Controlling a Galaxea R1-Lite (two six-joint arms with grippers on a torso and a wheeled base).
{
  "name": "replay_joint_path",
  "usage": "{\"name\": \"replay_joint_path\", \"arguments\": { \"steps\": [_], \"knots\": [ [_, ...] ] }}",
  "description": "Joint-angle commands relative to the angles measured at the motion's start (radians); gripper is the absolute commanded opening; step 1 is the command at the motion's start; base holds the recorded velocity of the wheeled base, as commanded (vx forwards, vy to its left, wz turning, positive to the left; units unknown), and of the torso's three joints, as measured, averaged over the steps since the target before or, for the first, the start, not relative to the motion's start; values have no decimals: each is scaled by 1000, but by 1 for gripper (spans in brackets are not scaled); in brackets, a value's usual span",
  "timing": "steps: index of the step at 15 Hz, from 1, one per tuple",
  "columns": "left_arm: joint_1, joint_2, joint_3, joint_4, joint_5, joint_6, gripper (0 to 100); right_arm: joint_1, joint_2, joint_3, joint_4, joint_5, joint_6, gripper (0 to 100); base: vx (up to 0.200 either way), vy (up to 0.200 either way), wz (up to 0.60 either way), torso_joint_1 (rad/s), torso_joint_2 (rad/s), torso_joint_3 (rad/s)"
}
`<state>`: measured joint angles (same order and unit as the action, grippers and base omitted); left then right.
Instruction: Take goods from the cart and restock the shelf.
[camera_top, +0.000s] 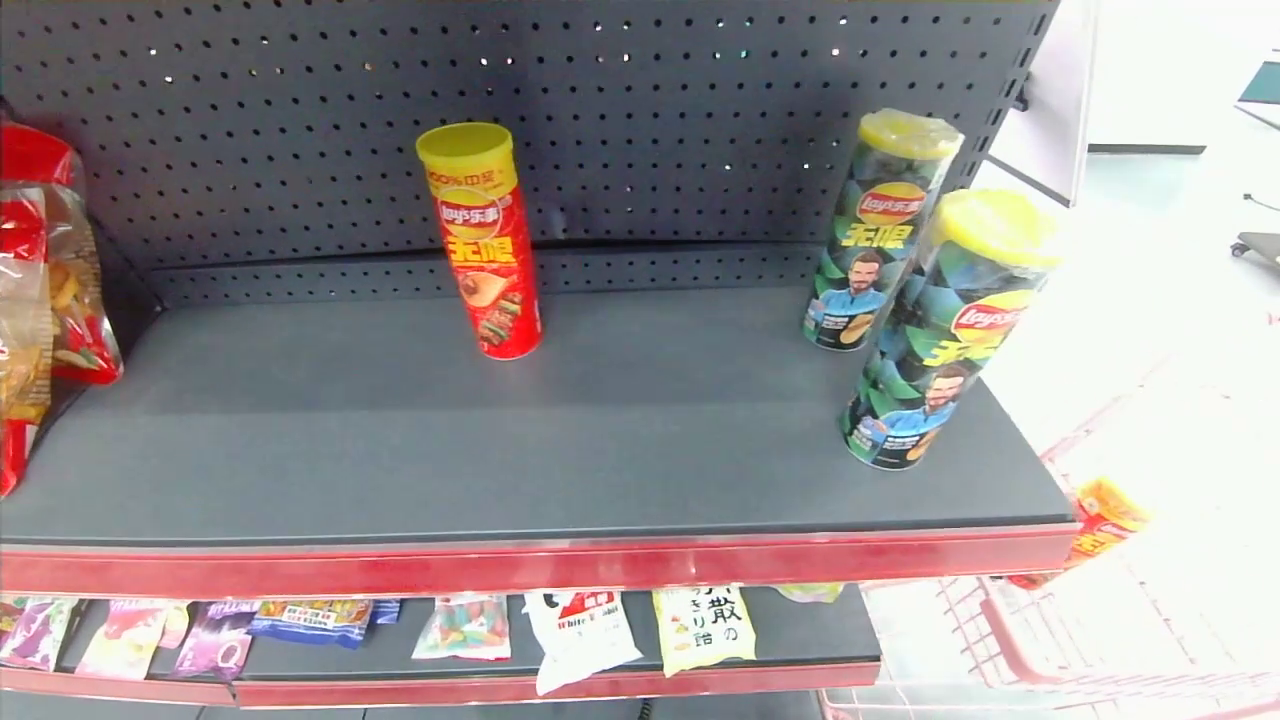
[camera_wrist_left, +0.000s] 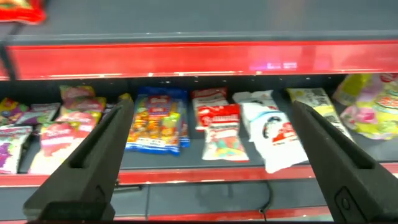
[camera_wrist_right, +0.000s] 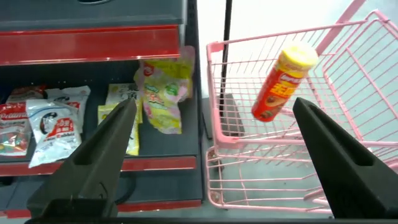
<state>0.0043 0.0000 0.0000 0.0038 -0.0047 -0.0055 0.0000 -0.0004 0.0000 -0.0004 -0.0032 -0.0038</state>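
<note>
On the dark upper shelf (camera_top: 560, 440) a red chip can (camera_top: 481, 240) with a yellow lid stands upright near the back. Two green-and-black chip cans (camera_top: 880, 230) (camera_top: 945, 330) stand at the shelf's right end. Another red chip can (camera_wrist_right: 283, 87) lies tilted in the pink wire cart (camera_wrist_right: 280, 146); from the head it appears as the can (camera_top: 1100, 520) inside the cart (camera_top: 1000, 640), below the shelf's right corner. My right gripper (camera_wrist_right: 214, 102) is open, low in front of the cart's near rim, holding nothing. My left gripper (camera_wrist_left: 212, 104) is open and faces the lower shelf.
Snack bags (camera_top: 40, 280) stand at the upper shelf's left end. Several candy bags (camera_top: 580, 630) lie along the lower shelf (camera_top: 800, 640), among them a blue bag (camera_wrist_left: 158, 121) and a white one (camera_wrist_left: 270, 134). A red price rail (camera_top: 540, 565) fronts the upper shelf.
</note>
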Motion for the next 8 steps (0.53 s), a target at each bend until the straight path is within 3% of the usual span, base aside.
{"name": "replay_joint_path", "arguments": {
  "steps": [1,8],
  "knots": [
    [0,2,0,1,0,-1,100,0,0,0,-1,0,-1,100,0,-200,0,2,-2,2],
    [0,2,0,1,0,-1,100,0,0,0,-1,0,-1,100,0,-200,0,4,1,3]
  ]
}}
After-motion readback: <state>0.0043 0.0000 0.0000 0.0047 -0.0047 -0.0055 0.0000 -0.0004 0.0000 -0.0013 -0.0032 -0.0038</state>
